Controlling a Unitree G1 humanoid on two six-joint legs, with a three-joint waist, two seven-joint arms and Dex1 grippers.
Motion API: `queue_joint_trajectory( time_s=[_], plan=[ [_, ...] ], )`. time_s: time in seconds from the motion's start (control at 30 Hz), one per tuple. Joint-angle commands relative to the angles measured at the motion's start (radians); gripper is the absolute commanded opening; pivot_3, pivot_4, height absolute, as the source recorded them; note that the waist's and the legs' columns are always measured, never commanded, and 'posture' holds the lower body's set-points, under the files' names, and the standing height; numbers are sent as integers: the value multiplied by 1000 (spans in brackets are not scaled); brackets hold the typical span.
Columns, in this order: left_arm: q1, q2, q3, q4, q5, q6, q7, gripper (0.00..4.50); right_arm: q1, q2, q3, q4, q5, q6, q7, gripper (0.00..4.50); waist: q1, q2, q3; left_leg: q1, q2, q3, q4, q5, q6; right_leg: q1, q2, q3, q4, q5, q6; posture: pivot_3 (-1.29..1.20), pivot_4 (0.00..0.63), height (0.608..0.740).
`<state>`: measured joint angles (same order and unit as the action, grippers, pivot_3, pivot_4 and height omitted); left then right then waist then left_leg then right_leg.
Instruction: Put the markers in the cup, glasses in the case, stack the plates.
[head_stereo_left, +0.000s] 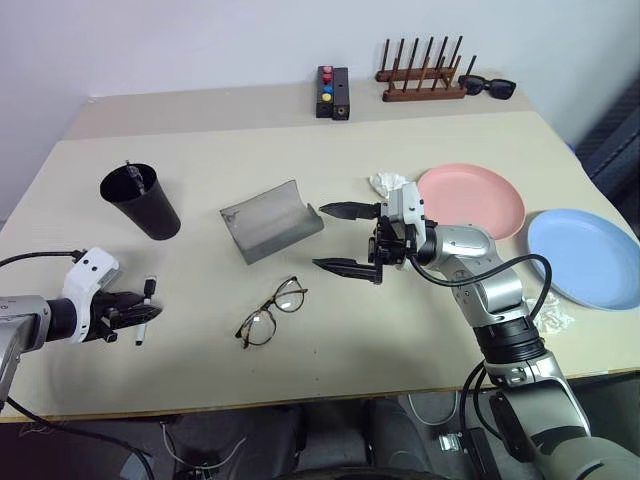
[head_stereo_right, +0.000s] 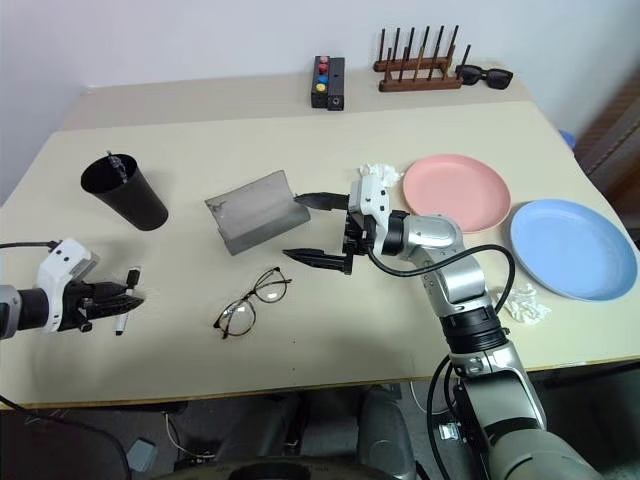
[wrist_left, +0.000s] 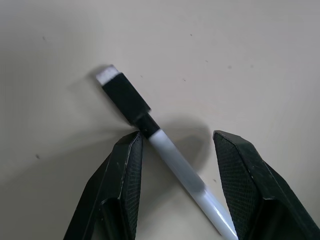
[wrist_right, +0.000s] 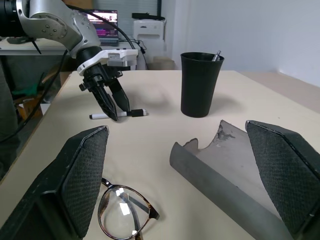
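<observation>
Left gripper (wrist_left: 175, 150), jaws apart, straddles the white marker (wrist_left: 170, 155) lying flat on the table (head_stereo_left: 420, 340). Right gripper (head_stereo_left: 345, 238), jaws wide apart, hangs just beside the open case (head_stereo_left: 270, 220), with the glasses (head_stereo_left: 272, 312) below it and the cup (head_stereo_left: 142, 200) well beyond.

Bare table (head_stereo_left: 200, 330) separates the cup (head_stereo_left: 142, 203), case (head_stereo_left: 270, 220) and glasses (head_stereo_left: 271, 312).

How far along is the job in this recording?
Done: one marker already stands in the cup. In hand: the left gripper straddles the white marker on the table, fingers open, not gripping. Left: glasses lie outside the open case; pink plate and blue plate sit unstacked.
</observation>
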<state>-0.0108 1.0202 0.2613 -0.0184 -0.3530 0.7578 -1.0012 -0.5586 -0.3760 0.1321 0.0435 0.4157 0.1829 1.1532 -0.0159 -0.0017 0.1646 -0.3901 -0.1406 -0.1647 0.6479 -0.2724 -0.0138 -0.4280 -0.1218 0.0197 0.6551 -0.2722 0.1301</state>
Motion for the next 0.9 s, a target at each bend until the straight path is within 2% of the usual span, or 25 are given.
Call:
queue_joint_trajectory(
  time_s=[0.03,0.5,0.9],
  plan=[
    [9,5,43,-40,16,2,55,2297,-22,1,-21,-11,12,-18,-1,4500,0,0,0,0,0,0,0,0,0,0,0,0,0,0,0,0,150,740],
    [196,-40,153,-326,-74,217,170,2297,-16,-14,-31,-20,18,-15,0,4500,0,0,0,0,0,0,0,0,0,0,0,1,-1,0,0,0,150,740],
    [204,-158,154,-456,-93,422,366,2297,-6,-6,-34,-13,13,-23,-2,4500,3,0,0,0,0,0,0,0,0,1,0,1,-2,0,0,0,150,740]
  ],
)
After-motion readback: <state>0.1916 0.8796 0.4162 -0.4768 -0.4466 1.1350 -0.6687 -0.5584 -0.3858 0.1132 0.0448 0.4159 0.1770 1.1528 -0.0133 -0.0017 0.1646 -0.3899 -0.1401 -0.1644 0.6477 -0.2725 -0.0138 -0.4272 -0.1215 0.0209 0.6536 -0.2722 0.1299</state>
